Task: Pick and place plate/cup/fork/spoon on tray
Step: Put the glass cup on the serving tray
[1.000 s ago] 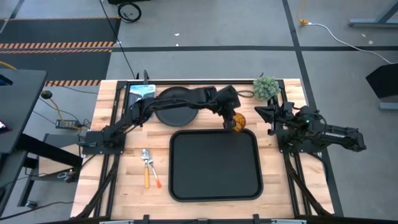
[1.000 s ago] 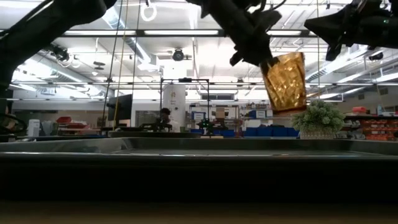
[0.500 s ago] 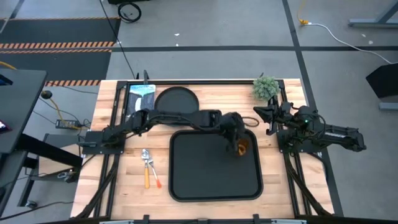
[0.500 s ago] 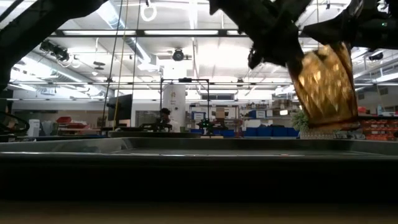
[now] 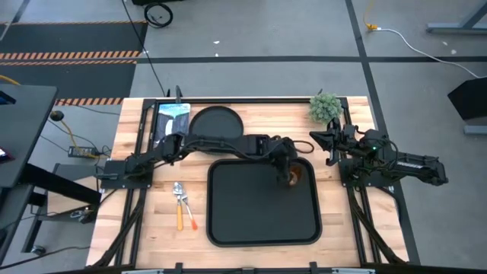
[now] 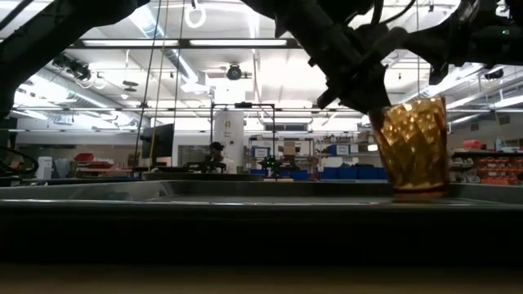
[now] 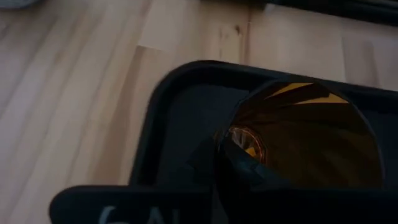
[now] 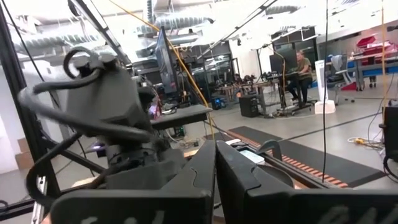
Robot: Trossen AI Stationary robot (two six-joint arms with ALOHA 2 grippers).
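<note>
The amber cup [image 6: 411,151] stands upright in the far right corner of the black tray [image 5: 228,221]. My left gripper [image 5: 287,172] is shut on the cup from above; the cup also shows in the left wrist view [image 7: 311,134]. The black plate [image 5: 216,122] lies flat on the table beyond the tray. The spoon [image 5: 178,199] and the fork [image 5: 189,213] lie on the table left of the tray. My right gripper [image 5: 318,141] waits shut at the table's right side. My left gripper holds the cup by its rim [image 7: 231,127] on the side toward the table's left. One finger [image 7: 244,163] reaches inside the cup; the other is hidden outside the wall. The fingers slant down from above. The cup is upright, its base [image 6: 418,194] at the tray's floor.
A small green plant [image 5: 325,106] stands at the far right corner of the table. A blue-and-white card [image 5: 173,113] lies at the far left, beside the plate. The rest of the tray shows bare.
My left gripper has carried the cup from beyond the tray's far edge toward the near edge and then down into the tray's far right corner. The cup, tilted while carried, has come upright and low onto the tray. The right arm has kept still.
</note>
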